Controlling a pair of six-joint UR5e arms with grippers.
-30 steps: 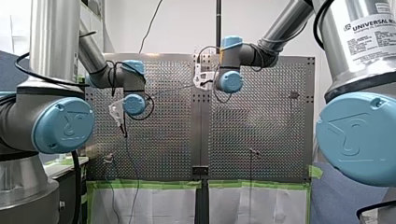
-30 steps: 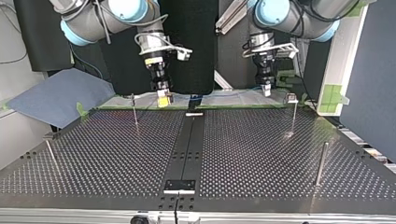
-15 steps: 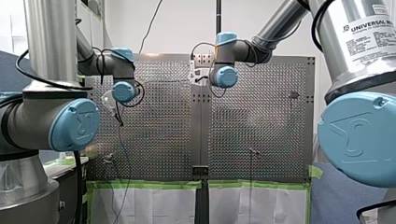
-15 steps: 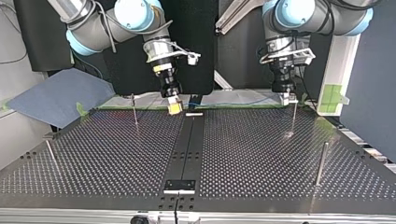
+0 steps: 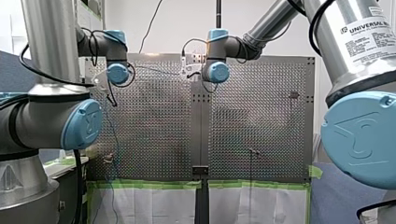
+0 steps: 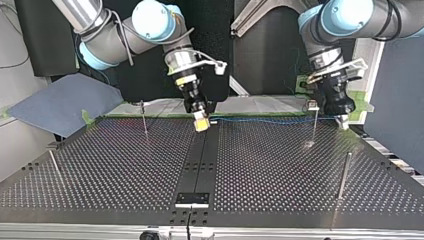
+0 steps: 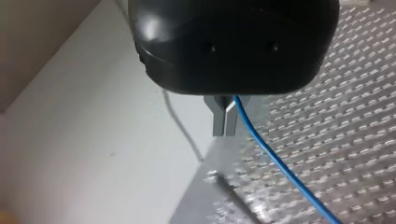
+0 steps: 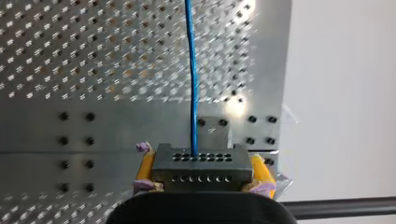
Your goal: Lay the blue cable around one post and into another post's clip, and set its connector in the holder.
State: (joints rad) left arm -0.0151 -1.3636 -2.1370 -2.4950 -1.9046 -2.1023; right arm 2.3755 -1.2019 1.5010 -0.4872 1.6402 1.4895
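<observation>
Four thin metal posts stand on the perforated metal table (image 6: 280, 170). Across the top view: a short post (image 6: 54, 163) at the left edge, a far post (image 6: 144, 119), a clip post (image 6: 314, 127) topped by a small pale clip, and a near post (image 6: 343, 175) at the right. One blue cable (image 6: 265, 119), one connector (image 8: 201, 167), two grippers.

Since a second ago both arms have swung out over the table.

My right gripper (image 6: 201, 122) has gone rightward and nearer the camera, and is now over the far end of the dark centre strip (image 6: 200, 160). Its yellow pads are clamped on the connector, a dark grey block with two rows of small round holes. The cable leaves the block's middle and runs straight ahead.

The cable is now a taut line along the table's far edge, from the connector to my left gripper (image 6: 343, 121). It crosses the clip post below the clip; whether it touches, cannot tell.

My left gripper has travelled rightward, past the clip post. Its metal fingers (image 7: 218, 119) are pressed together, with the cable pinched at their root and trailing off over the holes.

One black bracket (image 6: 191, 198) sits at the strip's near end.
</observation>
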